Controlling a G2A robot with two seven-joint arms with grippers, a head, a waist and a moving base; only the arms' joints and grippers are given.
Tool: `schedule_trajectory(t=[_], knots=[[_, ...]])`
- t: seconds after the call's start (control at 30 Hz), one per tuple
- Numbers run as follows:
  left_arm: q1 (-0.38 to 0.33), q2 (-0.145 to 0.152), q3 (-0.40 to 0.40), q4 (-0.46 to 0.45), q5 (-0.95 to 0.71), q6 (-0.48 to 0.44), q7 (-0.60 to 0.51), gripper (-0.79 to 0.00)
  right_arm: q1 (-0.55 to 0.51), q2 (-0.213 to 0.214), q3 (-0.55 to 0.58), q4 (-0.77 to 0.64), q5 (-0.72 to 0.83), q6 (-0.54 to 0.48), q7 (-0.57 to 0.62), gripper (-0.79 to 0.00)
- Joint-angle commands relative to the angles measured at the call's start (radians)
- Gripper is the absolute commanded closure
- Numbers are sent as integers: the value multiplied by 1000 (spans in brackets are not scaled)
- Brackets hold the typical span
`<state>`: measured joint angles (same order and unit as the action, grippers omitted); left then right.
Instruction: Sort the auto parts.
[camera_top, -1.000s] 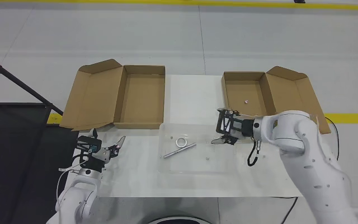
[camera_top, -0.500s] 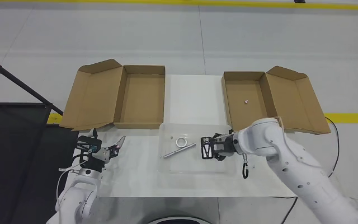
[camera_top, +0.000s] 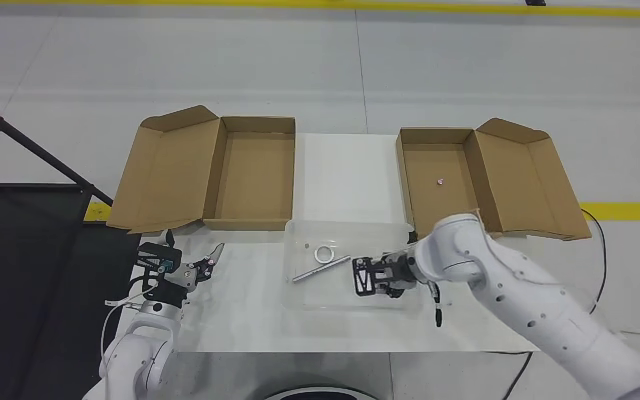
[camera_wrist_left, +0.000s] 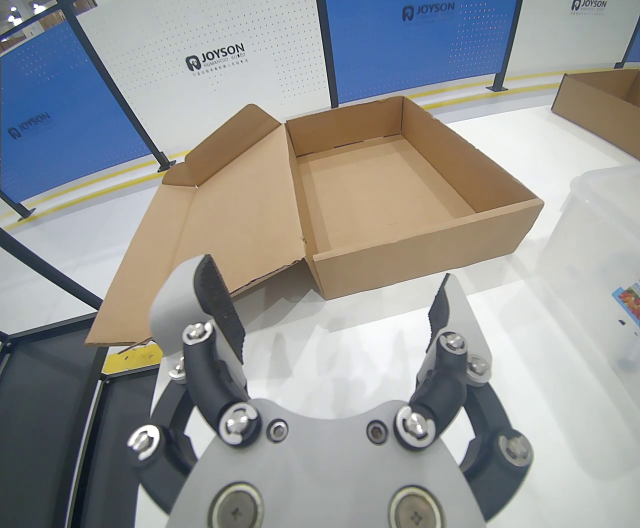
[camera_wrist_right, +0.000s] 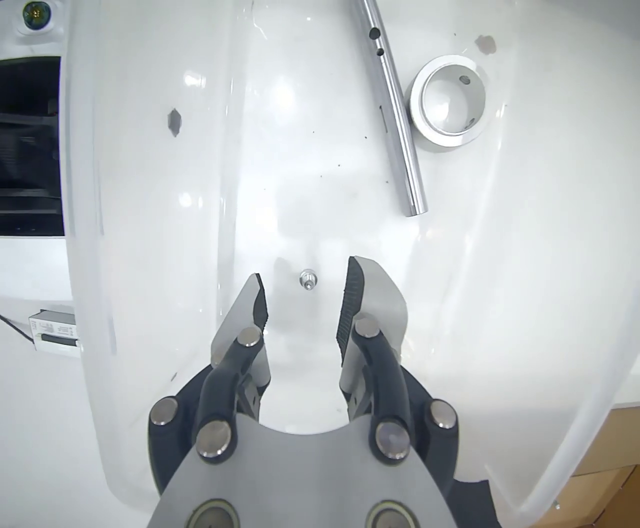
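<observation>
– While the left gripper (camera_wrist_left: 325, 285) hangs spread near the left box (camera_wrist_left: 400, 165), why is the right gripper (camera_wrist_right: 305, 274) inside the clear tub (camera_wrist_right: 310, 165)?
– Past the rod (camera_wrist_right: 395, 125) and ring (camera_wrist_right: 452, 100), its jaws stand parted either side of a small bolt (camera_wrist_right: 307, 278), likely bound for the right box (camera_top: 455, 190).

The white table (camera_top: 345, 170) is viewed from well above, looking down at a slant, in the top view. The open brown cardboard box (camera_top: 255, 170) at 10 o'clock is shared with the left wrist view, which is aimed low and forward past the left gripper (camera_wrist_left: 325, 280). The clear plastic tray (camera_top: 330, 295) at 6 o'clock, with a long silver metal rod (camera_top: 321, 269) and a silver metal ring (camera_top: 323, 254), is shared with the right wrist view, taken close above and downward past the right gripper (camera_wrist_right: 307, 272).
</observation>
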<state>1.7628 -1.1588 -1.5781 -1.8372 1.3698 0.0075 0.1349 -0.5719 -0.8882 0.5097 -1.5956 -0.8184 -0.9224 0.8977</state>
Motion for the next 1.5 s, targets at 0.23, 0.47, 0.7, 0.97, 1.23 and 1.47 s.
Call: schedule_trajectory(t=[0.23, 0.47, 0.7, 0.97, 1.23, 1.47], knots=[[0, 0, 0, 0, 0, 0, 0, -785, 55, -12, -68, 37, 66, 33, 32, -262], [0, 0, 0, 0, 0, 0, 0, -785, 65, -31, -88, 66, 89, 64, 64, -252], [0, 0, 0, 0, 0, 0, 0, -785, 76, -55, -112, 105, 107, 87, 84, -126], [0, 0, 0, 0, 0, 0, 0, -785, 77, -64, -98, 118, 108, 122, 76, 0], [0, 0, 0, 0, 0, 0, 0, -785, 35, -12, 65, 117, 116, 149, -132, 0], [0, 0, 0, 0, 0, 0, 0, -785, -74, 59, 291, 140, 167, 112, -415, 0]])
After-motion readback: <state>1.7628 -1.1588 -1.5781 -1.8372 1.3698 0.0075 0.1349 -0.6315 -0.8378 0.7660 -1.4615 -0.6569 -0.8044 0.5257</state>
